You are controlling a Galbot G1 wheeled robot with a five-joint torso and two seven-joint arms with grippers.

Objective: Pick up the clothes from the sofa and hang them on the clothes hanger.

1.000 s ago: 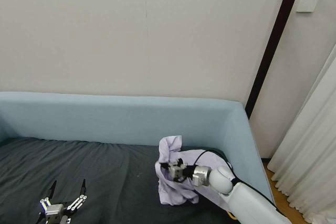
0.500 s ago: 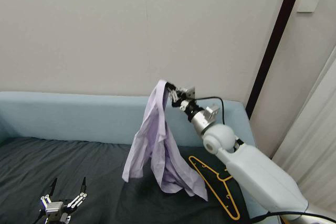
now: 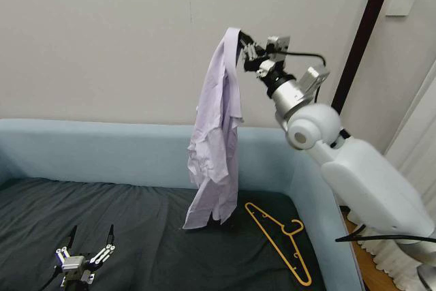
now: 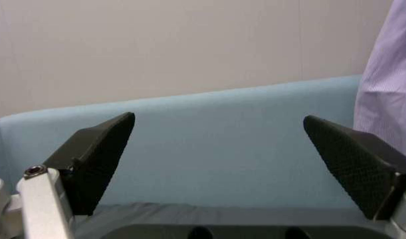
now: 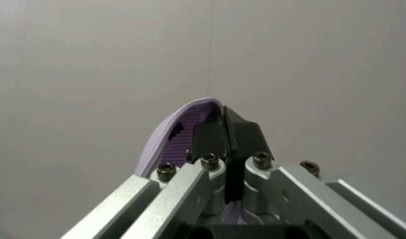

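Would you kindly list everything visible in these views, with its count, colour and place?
shirt: one, pale lilac, hanging from the right gripper in front of the sofa back, hem low by the seat.
clothes hanger: one, orange, lying flat on the seat near the sofa's right end.
sofa: one, light blue back and arm, dark grey seat.
wall: one, off-white, behind the sofa.
door frame: one, dark, right of the sofa.
curtain: one, white, far right.
right gripper: one, silver and black, raised high, shut on the shirt's top.
left gripper: one, black-fingered, open, low over the seat at front left.
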